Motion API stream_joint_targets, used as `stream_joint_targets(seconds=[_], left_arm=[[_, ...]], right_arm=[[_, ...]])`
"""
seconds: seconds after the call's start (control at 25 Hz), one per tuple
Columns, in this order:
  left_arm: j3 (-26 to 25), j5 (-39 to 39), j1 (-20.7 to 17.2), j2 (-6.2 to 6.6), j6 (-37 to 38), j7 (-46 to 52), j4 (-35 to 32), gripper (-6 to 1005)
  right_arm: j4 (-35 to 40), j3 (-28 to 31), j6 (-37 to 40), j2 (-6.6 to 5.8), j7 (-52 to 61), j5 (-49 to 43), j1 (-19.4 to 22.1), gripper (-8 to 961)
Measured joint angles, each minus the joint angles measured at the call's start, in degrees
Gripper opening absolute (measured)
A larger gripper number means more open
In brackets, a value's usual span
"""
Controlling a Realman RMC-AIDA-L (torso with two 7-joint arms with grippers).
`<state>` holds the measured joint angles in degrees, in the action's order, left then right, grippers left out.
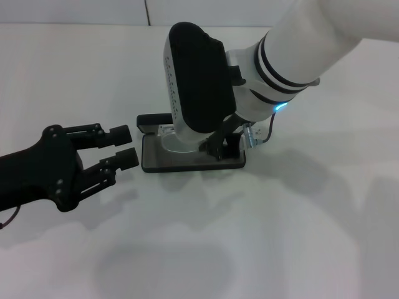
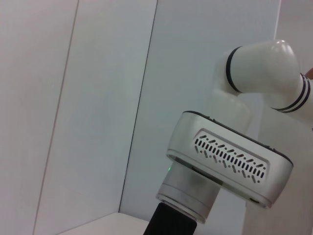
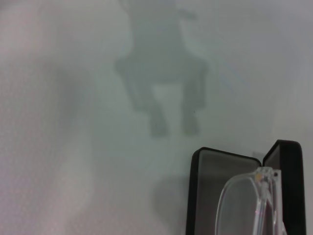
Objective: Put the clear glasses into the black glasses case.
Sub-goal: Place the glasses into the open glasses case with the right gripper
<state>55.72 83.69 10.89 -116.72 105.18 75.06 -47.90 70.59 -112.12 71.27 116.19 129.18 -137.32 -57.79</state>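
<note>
The black glasses case (image 1: pixel 156 163) lies open at the table's middle, its lid (image 1: pixel 153 119) raised at the far side. My right gripper (image 1: pixel 215 148) is down over the case, and the wrist housing hides most of it. In the right wrist view the grey lining (image 3: pixel 215 181) and the lid (image 3: pixel 289 186) show. There the clear glasses (image 3: pixel 244 205) sit over the case's opening; whether they rest in it or hang just above it is unclear. My left gripper (image 1: pixel 123 147) is open and holds nothing, a short way left of the case.
The white table (image 1: pixel 280 237) carries only the case and arm shadows. A white wall (image 1: pixel 75 11) with a vertical seam runs along the far edge. The left wrist view shows only the right arm's white housing (image 2: pixel 230 164) against wall panels.
</note>
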Motion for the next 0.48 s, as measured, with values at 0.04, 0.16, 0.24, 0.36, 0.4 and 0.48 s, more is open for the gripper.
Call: stream_joint_targets(seconds=[0.04,0.16,0.24,0.36,0.4,0.48], left_arm=[[0.00,-0.01,0.04,0.00,0.00,0.00,0.00,413],[0.00,-0.02,0.15,0.00,0.00,0.00,0.03,416],[0.00,-0.02,0.19,0.00,0.00,0.00,0.10,418],[0.00,-0.02,0.20,0.00,0.00,0.00,0.21,421],[0.00,-0.02,0.20,0.00,0.00,0.00,0.22,422],[0.00,-0.02,0.19,0.00,0.00,0.00,0.23,424]], right_arm=[[0.00,-0.01,-0.02,0.00,0.03,0.00,0.02,109],[-0.08,-0.02,-0.03,0.00,0.16,-0.06,0.04,109],[-0.19,-0.02,-0.03,0.00,0.17,-0.19,0.04,109],[-0.48,-0.03,-0.03,0.00,0.19,-0.25,0.04,109],[-0.58,-0.02,-0.03,0.00,0.19,-0.28,0.05,109],[-0.67,-0.02,-0.03,0.00,0.20,-0.32,0.05,109]])
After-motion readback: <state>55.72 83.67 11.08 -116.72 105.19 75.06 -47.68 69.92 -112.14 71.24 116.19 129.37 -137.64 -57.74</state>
